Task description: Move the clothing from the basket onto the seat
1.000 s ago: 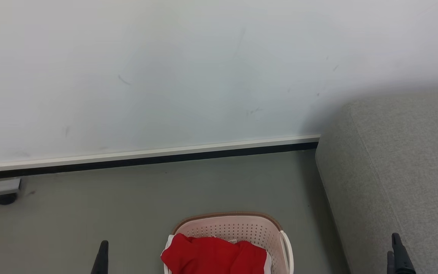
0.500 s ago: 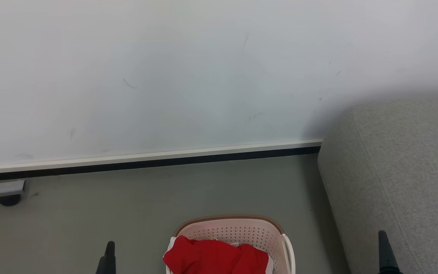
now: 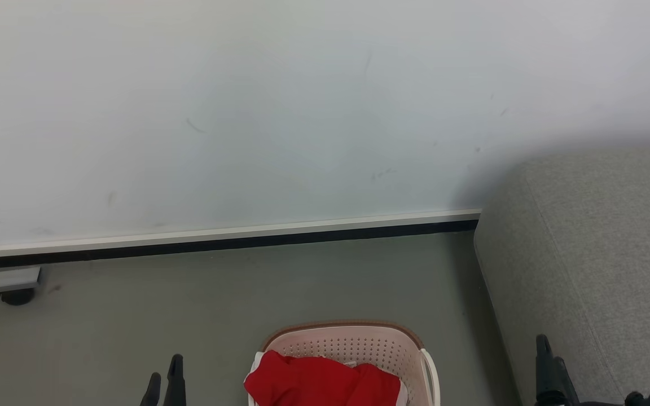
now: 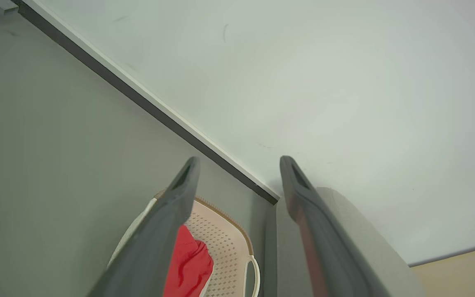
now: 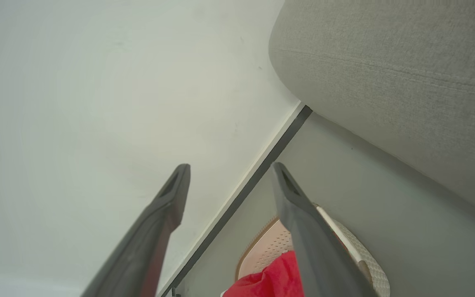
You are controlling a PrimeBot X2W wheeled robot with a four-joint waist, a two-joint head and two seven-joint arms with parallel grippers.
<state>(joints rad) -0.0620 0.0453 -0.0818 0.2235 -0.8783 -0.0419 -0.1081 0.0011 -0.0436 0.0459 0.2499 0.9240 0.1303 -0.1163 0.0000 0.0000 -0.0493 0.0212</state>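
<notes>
Red clothing (image 3: 322,380) heaped in the basket (image 3: 353,341), both grippers empty, jaws spread wide.
A finger dipping in could, I'd judge, snag the perforated wall and drag the basket along. The heap lies low between the left gripper (image 4: 239,161) and right gripper (image 5: 230,168), beneath their tips; the seat (image 3: 596,237) stands just outside the right one.
</notes>
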